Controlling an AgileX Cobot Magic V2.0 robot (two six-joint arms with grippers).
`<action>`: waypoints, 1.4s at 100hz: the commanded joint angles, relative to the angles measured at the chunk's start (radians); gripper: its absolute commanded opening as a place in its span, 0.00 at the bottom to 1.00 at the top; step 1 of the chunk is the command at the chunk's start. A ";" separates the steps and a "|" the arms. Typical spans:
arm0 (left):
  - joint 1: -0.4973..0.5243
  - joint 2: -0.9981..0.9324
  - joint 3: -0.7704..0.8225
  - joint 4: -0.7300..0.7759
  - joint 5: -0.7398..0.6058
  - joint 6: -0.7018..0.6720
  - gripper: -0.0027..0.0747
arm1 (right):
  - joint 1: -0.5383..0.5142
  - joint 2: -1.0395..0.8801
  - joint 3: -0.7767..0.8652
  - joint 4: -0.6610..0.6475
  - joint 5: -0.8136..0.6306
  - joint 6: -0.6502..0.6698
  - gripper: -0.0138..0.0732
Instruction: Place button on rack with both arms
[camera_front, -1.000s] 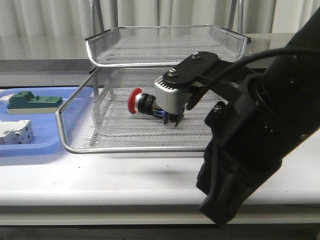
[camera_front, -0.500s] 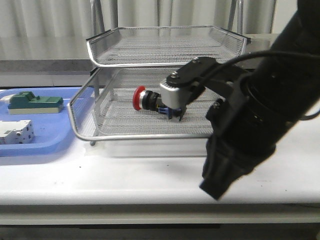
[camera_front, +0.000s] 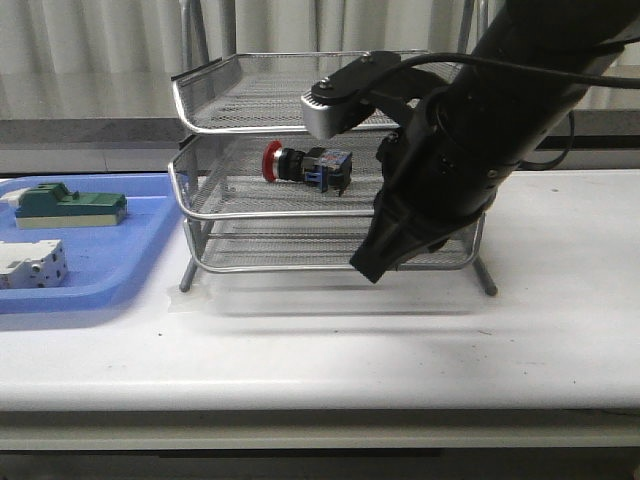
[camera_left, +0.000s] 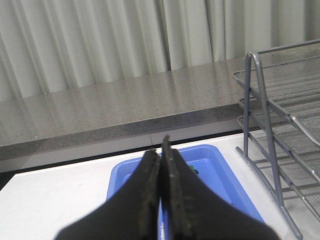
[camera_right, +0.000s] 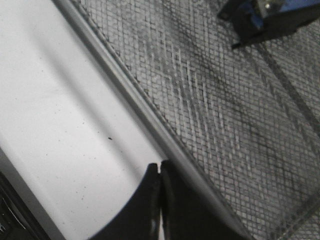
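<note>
The button (camera_front: 300, 163) lies on its side on the middle tier of the silver wire rack (camera_front: 215, 100), red head to the left. All tiers sit pushed in. My right arm (camera_front: 470, 130) looms in front of the rack's right half and shows its fingertips in the front view. In the right wrist view my right gripper (camera_right: 160, 166) is shut and empty at the tier's rim (camera_right: 125, 90), apart from the button's blue block (camera_right: 260, 15). My left gripper (camera_left: 161, 145) is shut and empty above the blue tray (camera_left: 225, 170), left of the rack (camera_left: 280, 115).
The flat blue tray (camera_front: 110, 270) lies left of the rack and holds a green-topped block (camera_front: 65, 205) and a white breaker (camera_front: 30, 265). White tabletop (camera_front: 300, 350) stretches in front of the rack. A grey ledge and curtains run behind.
The middle tier with the button on it has slid back into the rack. My right arm has risen and moved forward toward the rack.
</note>
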 joint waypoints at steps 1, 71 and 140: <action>0.004 0.003 -0.028 -0.006 -0.078 -0.007 0.01 | -0.013 -0.041 -0.041 -0.016 -0.036 0.003 0.08; 0.004 0.003 -0.028 -0.006 -0.078 -0.007 0.01 | -0.080 -0.297 -0.041 0.142 0.333 0.114 0.08; 0.004 0.003 -0.028 -0.006 -0.078 -0.007 0.01 | -0.420 -0.771 0.162 0.139 0.376 0.181 0.08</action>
